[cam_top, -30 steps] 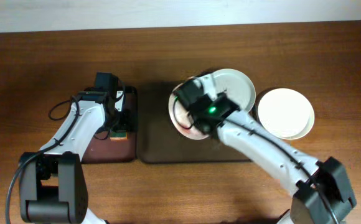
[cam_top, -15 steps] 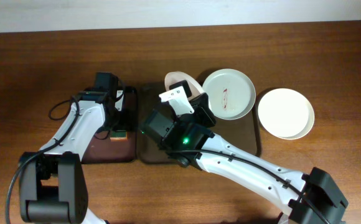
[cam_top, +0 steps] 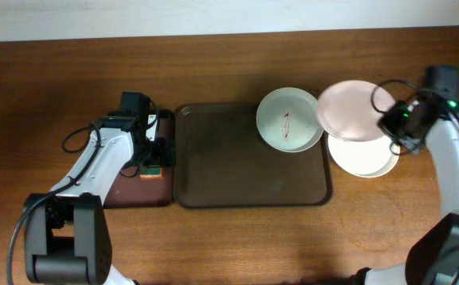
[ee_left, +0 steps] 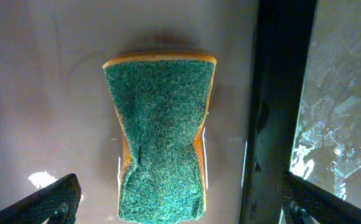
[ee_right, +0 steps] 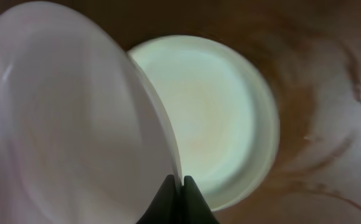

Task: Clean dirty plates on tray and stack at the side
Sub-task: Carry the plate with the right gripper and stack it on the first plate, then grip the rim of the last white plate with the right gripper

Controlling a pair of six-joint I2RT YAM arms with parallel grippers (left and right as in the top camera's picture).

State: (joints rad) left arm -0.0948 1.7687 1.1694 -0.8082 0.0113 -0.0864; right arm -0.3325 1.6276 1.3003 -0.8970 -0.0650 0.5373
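Overhead: wooden table, tray; white wall

Green-topped yellow sponge flat in narrow reddish-brown tray, black rim, at left of wooden counter. Pale wall strip beyond far edge.

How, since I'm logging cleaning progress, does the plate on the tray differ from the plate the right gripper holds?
The plate on the tray has a dark red smear; the held plate shows none. The first lies flat on the tray; the held plate is pinched at its rim by the right gripper, tilted above a third plate on the table. Both are round, white and shallow.
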